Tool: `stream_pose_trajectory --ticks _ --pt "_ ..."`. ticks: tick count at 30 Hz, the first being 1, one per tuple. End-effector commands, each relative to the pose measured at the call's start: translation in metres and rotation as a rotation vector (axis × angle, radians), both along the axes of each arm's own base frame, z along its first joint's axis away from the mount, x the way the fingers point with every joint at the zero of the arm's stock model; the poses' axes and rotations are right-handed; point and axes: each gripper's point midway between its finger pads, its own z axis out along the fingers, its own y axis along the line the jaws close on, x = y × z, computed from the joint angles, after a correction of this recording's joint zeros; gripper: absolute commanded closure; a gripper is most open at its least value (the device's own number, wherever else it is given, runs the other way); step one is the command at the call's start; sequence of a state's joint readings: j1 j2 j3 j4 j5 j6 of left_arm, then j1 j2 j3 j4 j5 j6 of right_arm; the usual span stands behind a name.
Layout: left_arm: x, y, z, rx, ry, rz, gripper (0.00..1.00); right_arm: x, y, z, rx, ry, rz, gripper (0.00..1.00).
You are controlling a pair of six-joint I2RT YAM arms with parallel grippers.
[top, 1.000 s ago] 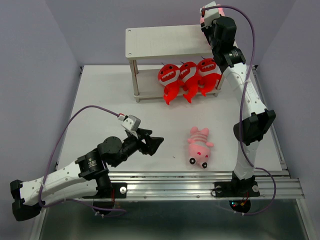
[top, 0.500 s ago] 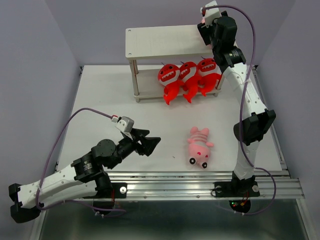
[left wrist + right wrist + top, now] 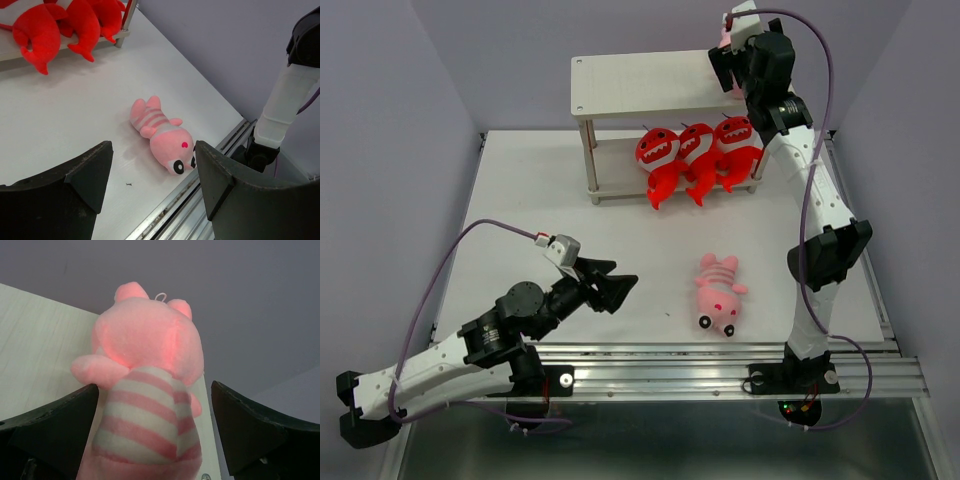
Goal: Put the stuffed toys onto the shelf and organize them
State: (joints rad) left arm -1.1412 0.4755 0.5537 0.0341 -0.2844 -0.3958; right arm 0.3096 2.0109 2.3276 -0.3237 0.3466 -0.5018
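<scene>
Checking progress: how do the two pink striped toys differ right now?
The table toy lies flat on the table, untouched; the shelf toy sits upright on the top board of the shelf, between the open jaws of the right gripper. Both are pink and striped.

Plain lavender walls (image 3: 390, 80) enclose a white table (image 3: 520, 190) edged by an aluminium rail (image 3: 670, 370).

You see a white table (image 3: 530, 190) enclosed by grey-violet walls (image 3: 380, 90). An aluminium rail (image 3: 660, 372) runs along its 6 o'clock edge. A small dark speck (image 3: 129, 184) lies on the table near that rail.
</scene>
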Motion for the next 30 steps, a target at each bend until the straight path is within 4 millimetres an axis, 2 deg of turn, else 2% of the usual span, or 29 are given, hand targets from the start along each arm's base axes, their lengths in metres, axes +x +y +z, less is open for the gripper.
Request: stream_pose_trajectory --ticks 1,13,18,20,21,22,23,24,25,26,27,28,29,30 --pt "0.002 0.0 0.012 -0.056 -0.016 0.008 0.23 -0.027 0.004 0.061 0.07 -0.138 0.046 0.0" --pt "-0.001 -0.001 0.015 -0.073 -0.011 -0.007 0.23 -0.041 0.013 0.07 0.105 -0.128 0.121 0.0" --pt "-0.001 -0.001 0.016 -0.081 -0.011 -0.007 0.23 -0.061 0.021 0.086 0.133 -0.132 0.195 0.0" --pt "-0.001 -0.004 0.015 -0.077 -0.005 -0.012 0.23 -0.079 0.025 0.096 0.14 -0.13 0.249 0.0" --pt "-0.001 -0.006 0.015 -0.075 -0.003 -0.015 0.23 -0.088 0.032 0.094 0.109 -0.104 0.307 0.0" --pt "0.0 -0.011 0.009 -0.062 0.018 -0.019 0.19 -0.107 0.04 0.093 0.068 -0.079 0.391 0.0" --pt "0.001 -0.014 0.004 -0.055 0.036 -0.019 0.19 -0.102 0.042 0.078 0.063 -0.046 0.391 0.0" --pt "0.001 -0.017 0.001 -0.045 0.045 -0.025 0.18 -0.128 0.046 0.089 0.046 -0.062 0.464 0.0" --pt "0.001 -0.026 -0.009 -0.019 0.063 -0.045 0.18 -0.132 0.052 0.059 0.031 0.008 0.501 0.0" --pt "-0.001 -0.028 -0.007 -0.032 0.064 -0.059 0.18 -0.151 0.052 0.079 0.026 -0.036 0.538 0.0" --pt "0.0 -0.036 -0.02 -0.011 0.096 -0.068 0.18 -0.174 0.058 0.063 0.022 0.002 0.61 0.0" --pt "-0.002 -0.042 -0.025 -0.008 0.115 -0.086 0.18 -0.185 0.059 0.055 0.025 0.022 0.636 0.0" --pt "-0.002 -0.047 -0.023 -0.03 0.117 -0.097 0.18 -0.195 0.061 0.045 0.03 0.047 0.662 0.0" --pt "-0.001 -0.056 -0.034 -0.016 0.15 -0.107 0.18 -0.202 0.064 0.016 0.036 0.123 0.69 0.0"
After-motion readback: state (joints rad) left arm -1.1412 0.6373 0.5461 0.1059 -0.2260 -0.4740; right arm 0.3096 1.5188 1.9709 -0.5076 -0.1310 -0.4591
